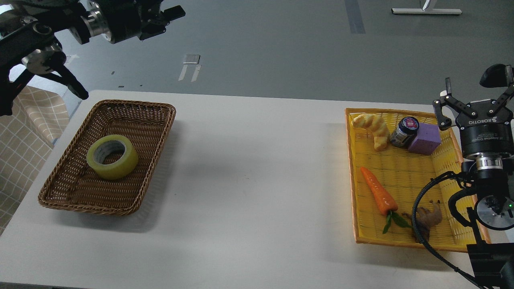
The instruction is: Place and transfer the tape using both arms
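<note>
The tape point(112, 157), a yellow roll with a grey-white core, lies flat inside the brown wicker basket point(132, 105) at the table's left. My left gripper point(173, 13) is high above the far side of the basket, well clear of the tape, and holds nothing; it is dark and its fingers cannot be told apart. My right gripper point(474, 101) points up at the right edge, beside the yellow tray. It is open and empty, with its fingers spread wide.
The yellow tray point(352, 176) at the right holds a croissant point(373, 126), a small jar point(404, 131), a purple block point(425, 138), a carrot point(377, 192) and a brown toy point(429, 216). White table point(249, 172) lies between basket and tray.
</note>
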